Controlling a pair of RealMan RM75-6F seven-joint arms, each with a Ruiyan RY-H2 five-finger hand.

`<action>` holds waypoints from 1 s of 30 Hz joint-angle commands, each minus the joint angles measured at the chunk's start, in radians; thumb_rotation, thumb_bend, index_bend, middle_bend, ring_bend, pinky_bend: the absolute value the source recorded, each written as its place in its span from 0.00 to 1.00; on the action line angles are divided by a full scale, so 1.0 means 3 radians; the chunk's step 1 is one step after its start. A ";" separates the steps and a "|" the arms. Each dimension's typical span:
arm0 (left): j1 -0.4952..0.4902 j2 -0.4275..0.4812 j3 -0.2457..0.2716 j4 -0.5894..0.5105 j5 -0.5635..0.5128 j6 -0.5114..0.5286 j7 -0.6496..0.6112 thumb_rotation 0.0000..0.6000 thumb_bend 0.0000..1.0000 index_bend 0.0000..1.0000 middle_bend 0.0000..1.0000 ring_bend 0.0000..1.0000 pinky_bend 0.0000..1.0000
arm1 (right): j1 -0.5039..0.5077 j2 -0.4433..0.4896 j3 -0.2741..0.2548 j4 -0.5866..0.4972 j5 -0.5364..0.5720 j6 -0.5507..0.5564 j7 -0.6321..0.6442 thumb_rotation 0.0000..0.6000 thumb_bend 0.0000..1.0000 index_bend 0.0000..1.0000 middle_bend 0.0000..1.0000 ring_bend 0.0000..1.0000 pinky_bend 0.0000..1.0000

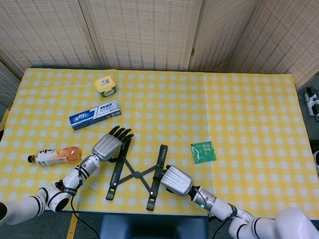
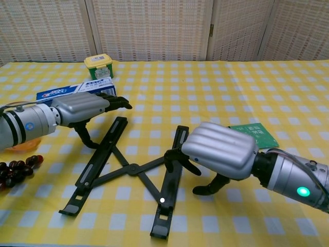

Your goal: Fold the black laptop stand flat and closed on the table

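On my yellow checked tablecloth [image 1: 244, 101] I see a yellow-lidded jar [image 1: 105, 85], a toothpaste box [image 1: 95, 114], an orange drink bottle [image 1: 54, 156], a green packet [image 1: 203, 152] and dark grapes [image 2: 15, 171].

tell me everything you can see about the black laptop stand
The black laptop stand lies open on the yellow checked tablecloth near the front edge. It looks like matte black metal or plastic: two long rails joined by thin crossed struts at a centre pivot, splayed in a V, narrower at the far end. The right hand has its fingers on the right rail; the left hand is above the left rail's far end, contact unclear.
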State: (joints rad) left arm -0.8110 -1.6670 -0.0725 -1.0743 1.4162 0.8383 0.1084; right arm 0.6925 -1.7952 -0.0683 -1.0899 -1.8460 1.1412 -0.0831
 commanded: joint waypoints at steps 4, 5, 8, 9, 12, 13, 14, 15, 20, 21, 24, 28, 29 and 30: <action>-0.0002 -0.0006 -0.0030 -0.0045 -0.0067 -0.0056 -0.0125 1.00 0.21 0.00 0.00 0.00 0.00 | 0.0058 -0.0193 0.0008 0.0286 -0.0029 0.0051 0.0003 1.00 0.23 0.43 0.70 0.68 0.62; -0.0004 -0.0006 -0.0033 -0.0052 -0.0077 -0.0069 -0.0149 1.00 0.21 0.00 0.00 0.00 0.00 | 0.0061 -0.0222 0.0008 0.0329 -0.0033 0.0068 0.0007 1.00 0.23 0.43 0.70 0.68 0.62; -0.0010 -0.0002 -0.0042 -0.0078 -0.0098 -0.0102 -0.0221 1.00 0.21 0.00 0.00 0.00 0.00 | 0.0074 -0.0313 0.0010 0.0458 -0.0037 0.0107 0.0033 1.00 0.23 0.44 0.70 0.68 0.62; -0.0012 0.0001 -0.0046 -0.0091 -0.0105 -0.0111 -0.0248 1.00 0.21 0.00 0.00 0.00 0.00 | 0.0080 -0.0346 0.0011 0.0509 -0.0041 0.0124 0.0033 1.00 0.23 0.44 0.70 0.68 0.62; -0.0016 0.0005 -0.0055 -0.0116 -0.0113 -0.0119 -0.0297 1.00 0.21 0.00 0.00 0.00 0.00 | 0.0094 -0.0417 0.0017 0.0627 -0.0052 0.0177 0.0034 1.00 0.23 0.44 0.70 0.68 0.62; -0.0018 0.0005 -0.0059 -0.0125 -0.0116 -0.0121 -0.0317 1.00 0.21 0.00 0.00 0.00 0.00 | 0.0098 -0.0445 0.0018 0.0669 -0.0050 0.0194 0.0052 1.00 0.23 0.44 0.70 0.68 0.62; -0.0021 0.0003 -0.0064 -0.0130 -0.0119 -0.0125 -0.0334 1.00 0.21 0.00 0.00 0.00 0.00 | 0.0104 -0.0465 0.0020 0.0699 -0.0049 0.0204 0.0064 1.00 0.23 0.44 0.70 0.68 0.62; -0.0027 -0.0004 -0.0072 -0.0133 -0.0125 -0.0130 -0.0358 1.00 0.21 0.00 0.00 0.00 0.00 | 0.0113 -0.0491 0.0023 0.0738 -0.0049 0.0220 0.0076 1.00 0.23 0.44 0.71 0.68 0.62; -0.0067 -0.0043 -0.0116 -0.0148 -0.0148 -0.0157 -0.0423 1.00 0.21 0.00 0.00 0.00 0.00 | 0.0153 -0.0600 0.0046 0.0876 -0.0037 0.0263 0.0115 1.00 0.23 0.44 0.71 0.68 0.62; -0.0076 -0.0049 -0.0123 -0.0153 -0.0151 -0.0164 -0.0431 1.00 0.21 0.00 0.00 0.00 0.00 | 0.0163 -0.0618 0.0050 0.0901 -0.0038 0.0271 0.0114 1.00 0.23 0.44 0.71 0.68 0.62; -0.0102 -0.0066 -0.0140 -0.0171 -0.0158 -0.0178 -0.0447 1.00 0.21 0.00 0.00 0.00 0.00 | 0.0195 -0.0673 0.0074 0.0967 -0.0023 0.0290 0.0125 1.00 0.23 0.44 0.70 0.68 0.62; -0.0127 -0.0094 -0.0155 -0.0203 -0.0174 -0.0198 -0.0461 1.00 0.21 0.00 0.00 0.00 0.00 | 0.0242 -0.0738 0.0104 0.1052 0.0007 0.0284 0.0128 1.00 0.23 0.44 0.71 0.68 0.62; -0.0133 -0.0103 -0.0159 -0.0207 -0.0179 -0.0201 -0.0460 1.00 0.21 0.00 0.00 0.00 0.00 | 0.0253 -0.0750 0.0109 0.1067 0.0014 0.0279 0.0132 1.00 0.23 0.44 0.71 0.68 0.62; -0.0138 -0.0115 -0.0164 -0.0212 -0.0188 -0.0204 -0.0460 1.00 0.21 0.00 0.00 0.00 0.00 | 0.0265 -0.0764 0.0114 0.1085 0.0021 0.0277 0.0134 1.00 0.23 0.44 0.70 0.68 0.62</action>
State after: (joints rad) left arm -0.8511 -1.6998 -0.1206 -1.1369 1.3614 0.7780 -0.0295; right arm 0.7693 -2.0214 -0.0359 -0.7673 -1.8418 1.2254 -0.0437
